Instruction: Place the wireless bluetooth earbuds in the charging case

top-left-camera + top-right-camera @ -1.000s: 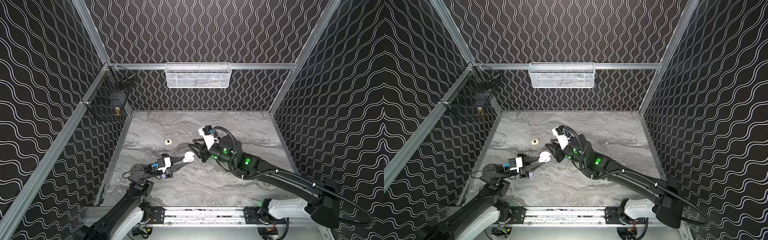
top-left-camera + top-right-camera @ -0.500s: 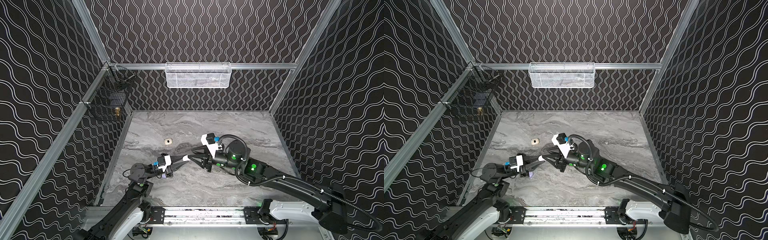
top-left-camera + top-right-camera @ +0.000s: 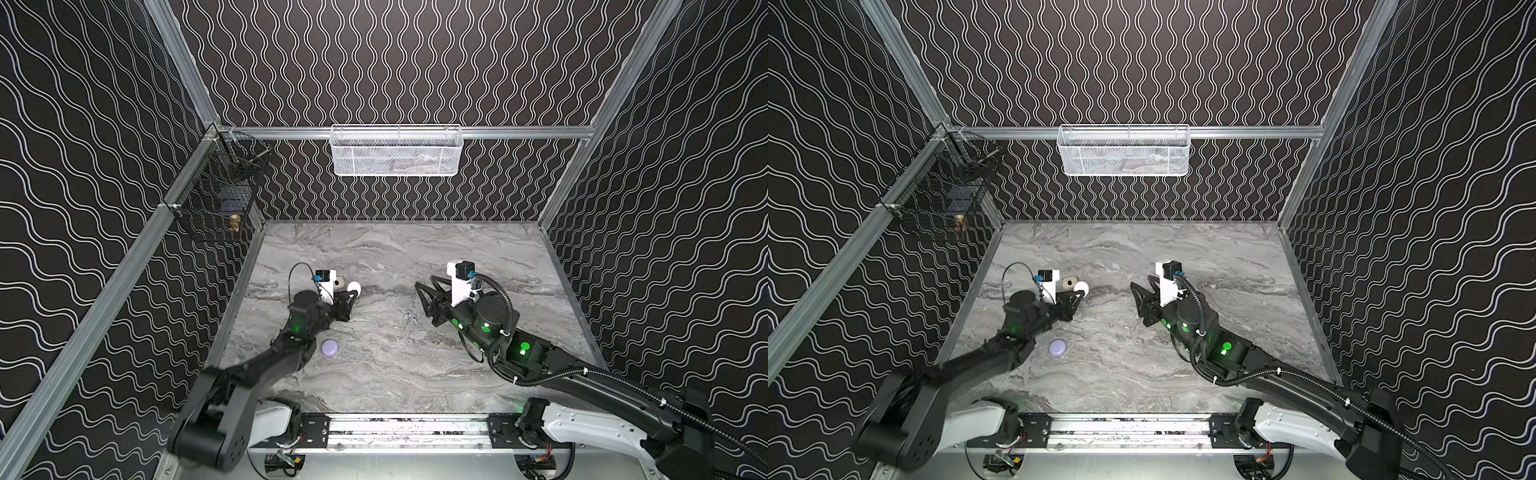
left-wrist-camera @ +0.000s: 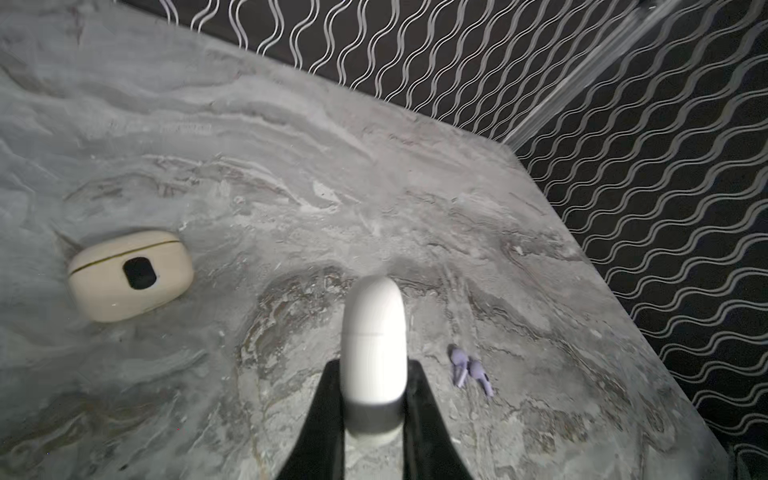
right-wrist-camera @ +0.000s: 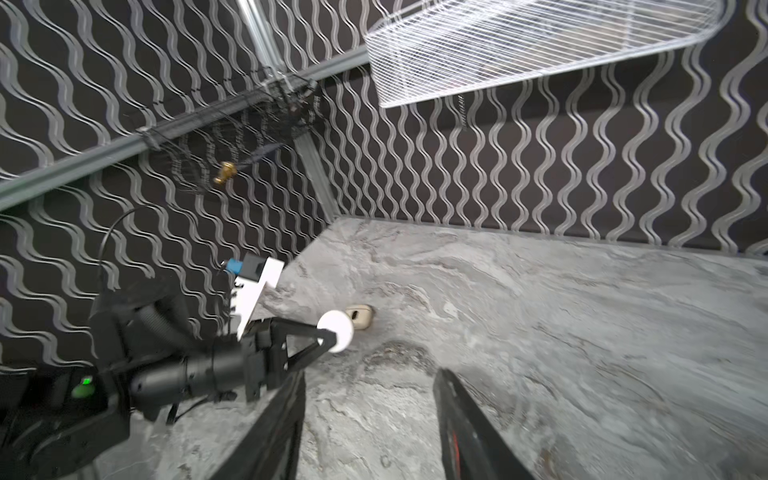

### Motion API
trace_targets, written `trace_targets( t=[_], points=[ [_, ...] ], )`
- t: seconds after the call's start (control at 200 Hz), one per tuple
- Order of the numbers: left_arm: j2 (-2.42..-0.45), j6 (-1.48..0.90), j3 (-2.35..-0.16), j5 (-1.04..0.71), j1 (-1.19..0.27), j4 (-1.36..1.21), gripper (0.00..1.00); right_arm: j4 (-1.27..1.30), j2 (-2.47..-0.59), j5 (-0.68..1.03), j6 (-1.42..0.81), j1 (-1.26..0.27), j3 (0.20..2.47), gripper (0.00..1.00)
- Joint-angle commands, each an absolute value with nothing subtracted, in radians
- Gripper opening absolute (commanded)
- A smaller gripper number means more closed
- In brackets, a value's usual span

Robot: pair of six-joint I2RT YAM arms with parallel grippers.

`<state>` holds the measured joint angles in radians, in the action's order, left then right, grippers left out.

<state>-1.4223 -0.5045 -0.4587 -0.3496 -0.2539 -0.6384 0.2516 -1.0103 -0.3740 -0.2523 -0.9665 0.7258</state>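
Note:
My left gripper (image 3: 353,293) (image 4: 374,368) is shut on a closed white charging case (image 3: 354,286) (image 3: 1082,286) (image 4: 374,332), held edge-on well above the table. Right behind it a closed cream case (image 3: 340,283) (image 4: 131,276) (image 5: 360,317) lies flat. A closed lilac case (image 3: 330,348) (image 3: 1057,348) sits beside the left forearm. Two lilac-grey earbuds (image 3: 411,318) (image 4: 471,372) lie loose mid-table, just in front of my right gripper (image 3: 424,281) (image 5: 370,386). That gripper stands open and empty, off the table.
A white mesh basket (image 3: 395,151) hangs on the back wall. A black wire basket (image 3: 216,208) hangs in the back left corner. Patterned walls close in the marble table (image 3: 415,374) on three sides, and a metal rail (image 3: 407,428) runs along the front.
Both grippers were together at the white case mid-table. The left has since carried it back and left, beside the cream case. The right has drawn away rightward with its jaws wider.

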Motion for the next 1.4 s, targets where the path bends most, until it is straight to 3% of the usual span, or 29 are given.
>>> trace_targets(
  t=[0.0, 0.41, 0.575, 0.706, 0.806, 0.956, 1.096, 1.261, 1.396],
  points=[
    [-1.531, -0.591, -0.49, -0.437, -0.249, -0.737, 0.0, 0.25, -1.009, -0.414, -0.268, -0.961, 0.713, 0.54],
    [-1.745, -0.563, -0.582, -0.3, -0.248, -0.712, 0.0, 0.334, -1.047, -0.266, -0.135, -0.952, 0.652, 0.7],
    [-1.715, -0.545, -0.555, -0.261, -0.247, -0.71, 0.35, 0.37, -1.059, -0.229, -0.092, -0.951, 0.629, 0.81],
    [-1.654, -0.527, -0.538, -0.28, -0.248, -0.698, 0.52, 0.37, -1.051, -0.205, -0.065, -0.951, 0.622, 0.87],
    [-1.544, -0.504, -0.532, -0.273, -0.247, -0.632, 0.62, 0.4, -1.029, -0.196, -0.063, -0.951, 0.598, 0.94],
    [-1.249, -0.445, -0.521, -0.193, -0.22, -0.399, 0.7, 0.377, -1.082, -0.286, -0.19, -0.965, 0.654, 0.96],
    [-0.898, -0.404, -0.525, 0.052, -0.184, -0.02, 0.81, 0.203, -1.245, -0.505, -0.456, -1.06, 0.799, 0.95],
    [-0.594, -0.408, -0.452, 0.322, -0.183, 0.257, 0.9, 0.145, -1.433, -0.55, -0.638, -1.22, 0.911, 0.94],
    [-0.513, -0.501, -0.363, 0.49, -0.184, 0.344, 0.93, 0.108, -1.606, -0.532, -0.716, -1.29, 1.033, 0.94]
  ],
)
